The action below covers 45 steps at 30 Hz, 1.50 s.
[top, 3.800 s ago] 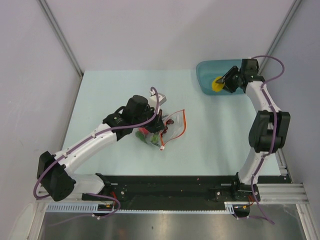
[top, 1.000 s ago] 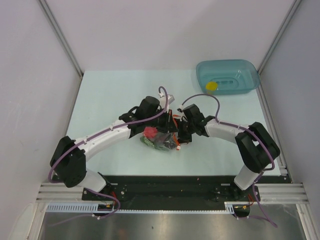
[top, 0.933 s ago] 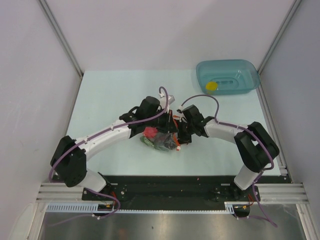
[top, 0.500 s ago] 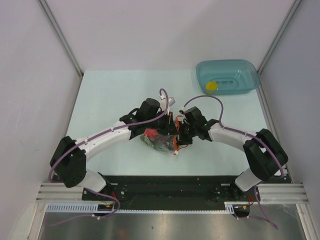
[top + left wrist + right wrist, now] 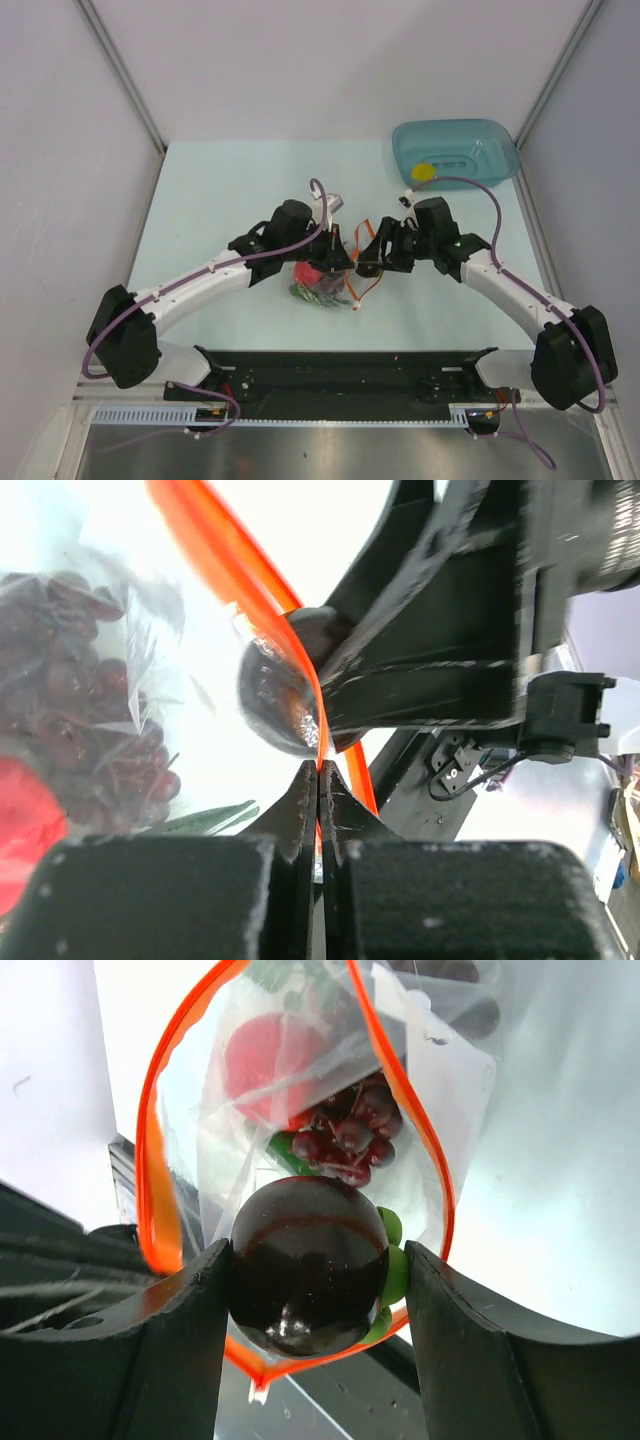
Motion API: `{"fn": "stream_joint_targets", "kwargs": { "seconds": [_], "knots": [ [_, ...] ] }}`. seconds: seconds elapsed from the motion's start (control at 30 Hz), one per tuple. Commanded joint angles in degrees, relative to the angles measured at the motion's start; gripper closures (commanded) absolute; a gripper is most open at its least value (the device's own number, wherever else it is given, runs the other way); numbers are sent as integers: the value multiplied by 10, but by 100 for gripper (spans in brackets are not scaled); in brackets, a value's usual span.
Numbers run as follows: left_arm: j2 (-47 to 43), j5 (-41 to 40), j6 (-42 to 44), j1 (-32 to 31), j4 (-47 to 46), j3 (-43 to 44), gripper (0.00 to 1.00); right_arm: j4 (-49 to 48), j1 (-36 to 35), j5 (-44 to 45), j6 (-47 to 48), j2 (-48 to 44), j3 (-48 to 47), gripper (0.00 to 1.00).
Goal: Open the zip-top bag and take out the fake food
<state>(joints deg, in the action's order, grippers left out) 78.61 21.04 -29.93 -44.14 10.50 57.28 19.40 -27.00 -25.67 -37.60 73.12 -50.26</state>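
Barely visible from above — dark round fruit (image 5: 308, 1260) in right hand (image 5: 314, 1295).

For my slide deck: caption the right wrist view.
The right jaws clamp a dark round fruit at the open bag's mouth, grapes behind.

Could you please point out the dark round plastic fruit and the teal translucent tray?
Dark round plastic fruit (image 5: 308, 1265): right wrist view, its glossy front.
Teal translucent tray (image 5: 506, 160): top view, its right wall.

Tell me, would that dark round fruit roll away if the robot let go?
Probably: the dark round fruit looks ball-shaped, though its green leaves might stop it soon. Its shiny skin looks slippery, so the right gripper could lose it.
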Motion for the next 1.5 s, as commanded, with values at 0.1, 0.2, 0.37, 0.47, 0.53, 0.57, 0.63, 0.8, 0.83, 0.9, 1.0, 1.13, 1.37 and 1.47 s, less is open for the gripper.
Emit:
{"fn": "stream_joint_targets", "kwargs": {
  "seconds": [0.1, 0.2, 0.37, 0.47, 0.53, 0.57, 0.63, 0.8, 0.83, 0.9, 1.0, 1.13, 1.37, 1.47],
  "knots": [
    [-13, -20, 14, 3, 22, 16, 100, 21, 43, -61, -16, -68, -21, 60],
    [-14, -20, 16, 3, 24, 15, 100, 27, 62, -45, -25, -84, -54, 60],
    [-14, -13, 22, 3, 29, 13, 100, 14, 128, 0, -30, -85, -82, 59],
    [-10, -5, 28, 3, 33, 12, 100, -2, 165, 22, -26, -64, -101, 59],
    [-9, -4, 29, 3, 36, 11, 100, -9, 180, 52, -12, -43, -117, 57],
    [-10, -1, 29, 3, 36, 10, 100, -16, 193, 62, -6, -35, -121, 57],
    [-11, 8, 21, 3, 30, 1, 100, -30, 211, 84, 4, -3, -132, 55],
    [-18, 12, 12, 3, 36, 0, 100, -78, 266, 116, 15, 78, -170, 53],
    [-20, 12, 11, 3, 36, 2, 100, -86, 266, 121, 22, 91, -178, 53],
    [-23, 15, 4, 3, 37, 4, 100, -103, 299, 130, 27, 138, -206, 52],
    [-28, 16, 4, 3, 50, 11, 100, -118, 322, 137, 37, 205, -254, 49],
    [-38, 9, 10, 3, 65, 13, 100, -117, 335, 142, 49, 281, -329, 45],
    [-46, 2, 13, 3, 74, 12, 100, 29, 335, 164, 90, 464, -567, 34],
    [-41, 1, 16, 3, 80, 23, 100, 119, 336, 180, 94, 539, -679, 20]
  ]
}}
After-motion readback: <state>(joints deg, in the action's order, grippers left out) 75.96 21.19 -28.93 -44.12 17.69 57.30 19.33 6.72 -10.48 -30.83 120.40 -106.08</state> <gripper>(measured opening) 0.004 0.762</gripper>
